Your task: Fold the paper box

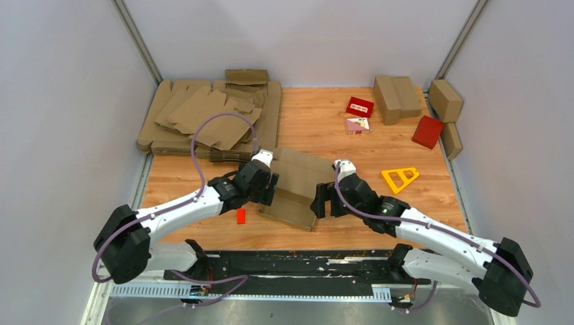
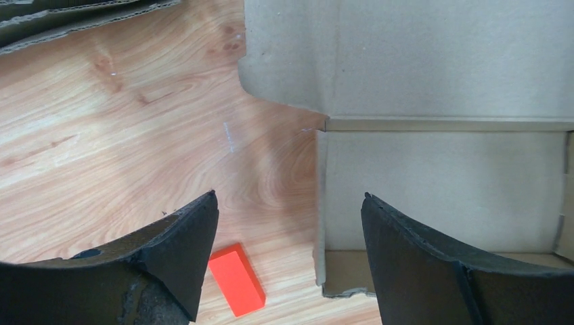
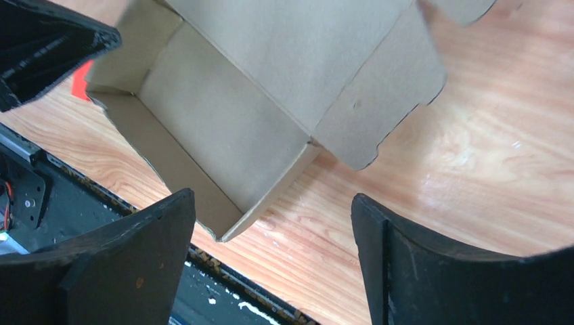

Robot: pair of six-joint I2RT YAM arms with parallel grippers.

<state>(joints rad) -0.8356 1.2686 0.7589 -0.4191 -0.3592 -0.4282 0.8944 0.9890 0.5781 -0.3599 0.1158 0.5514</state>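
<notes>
The paper box is plain brown cardboard, partly folded into an open tray with raised walls at its near end and flat flaps beyond. It lies mid-table between both arms. My left gripper is open at the box's left wall; in the left wrist view that gripper has one finger over the box floor and one over bare wood. My right gripper is open at the box's right side; in the right wrist view that gripper is over wood beside the box's near corner. Neither holds anything.
A small orange block lies left of the box, also in the left wrist view. A stack of flat cardboard sheets sits back left. Folded cartons, small red boxes and a yellow triangular frame lie at the right.
</notes>
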